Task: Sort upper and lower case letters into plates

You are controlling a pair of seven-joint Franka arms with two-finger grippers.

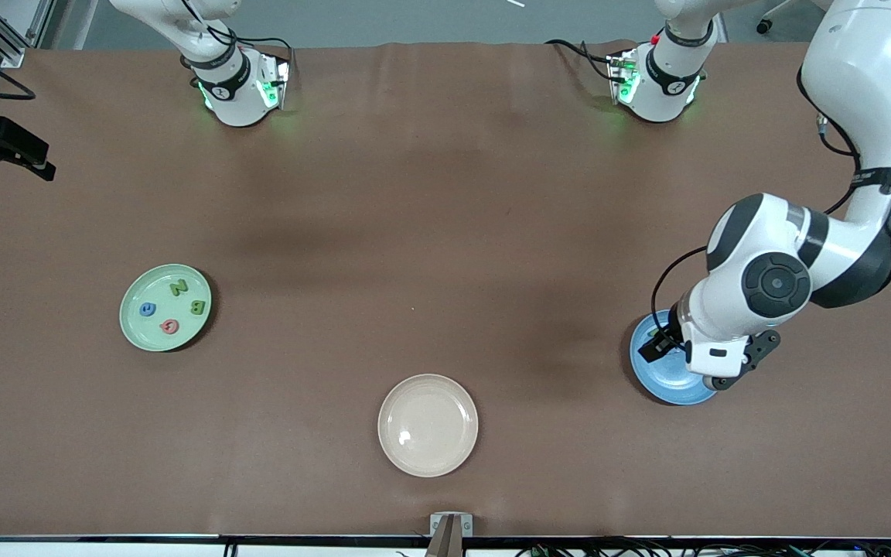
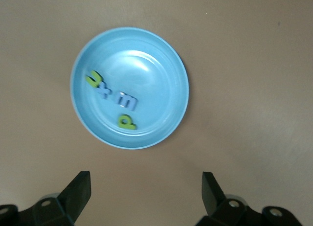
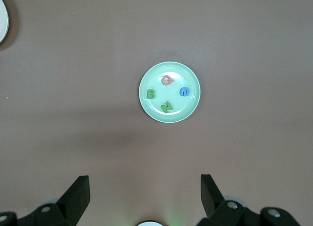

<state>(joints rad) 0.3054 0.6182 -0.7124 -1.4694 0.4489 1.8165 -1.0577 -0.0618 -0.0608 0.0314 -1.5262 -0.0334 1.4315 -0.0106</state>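
Note:
The pale green plate (image 1: pixel 134 329) lies toward the right arm's end of the table. It holds several letters: a green Z (image 1: pixel 178 288), a green B (image 1: pixel 199 308), a blue one (image 1: pixel 148 309) and a pink-red one (image 1: pixel 170 326). The right wrist view shows this plate (image 3: pixel 146 106) from high up. The blue plate (image 1: pixel 660 381) lies toward the left arm's end and holds several green and blue letters (image 2: pixel 127 101). My left gripper (image 2: pixel 146 187) is open and empty, up over the blue plate's (image 2: pixel 161 64) edge. My right gripper (image 3: pixel 145 189) is open, empty, high over bare table.
A cream-beige plate (image 1: pixel 428 425) with nothing in it lies near the table's front edge, between the two other plates. The arm bases (image 1: pixel 240 93) stand along the table's edge farthest from the front camera. My black right gripper juts in at the right arm's end.

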